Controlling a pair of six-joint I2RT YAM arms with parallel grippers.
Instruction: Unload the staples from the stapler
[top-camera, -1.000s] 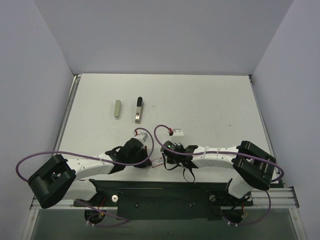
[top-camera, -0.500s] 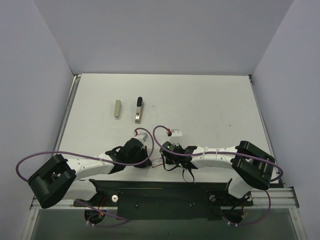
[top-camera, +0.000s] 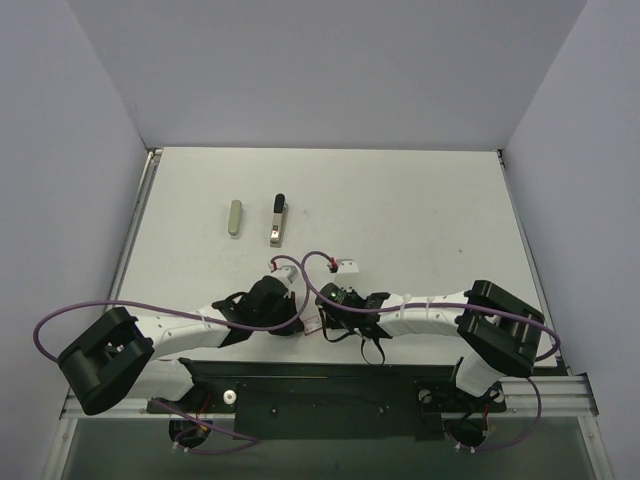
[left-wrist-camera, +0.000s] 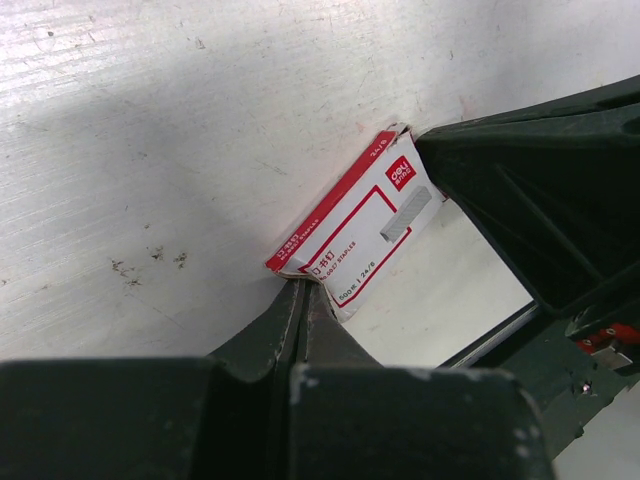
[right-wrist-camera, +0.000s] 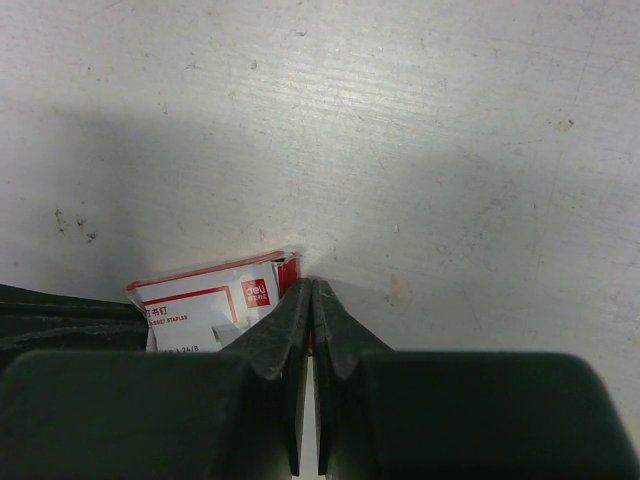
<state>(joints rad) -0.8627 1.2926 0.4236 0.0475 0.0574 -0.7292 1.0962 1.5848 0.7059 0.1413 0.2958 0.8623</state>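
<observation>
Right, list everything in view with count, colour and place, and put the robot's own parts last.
stapler: one, grey-silver with a black tip, lying flat on the far left part of the table.
grey box: one, grey-green, just left of the stapler and apart from it.
staple box: one, red and white, near edge of the table, between the two pincers.
table: one, white and scuffed.
cables: purple, looping off each arm.
arms: two, white with black joints, left arm and right arm folded inward along the near edge.
left pincer: one, dark, shut on a corner of the staple box.
right pincer: one, dark, shut, tips against the staple box's other end.
</observation>
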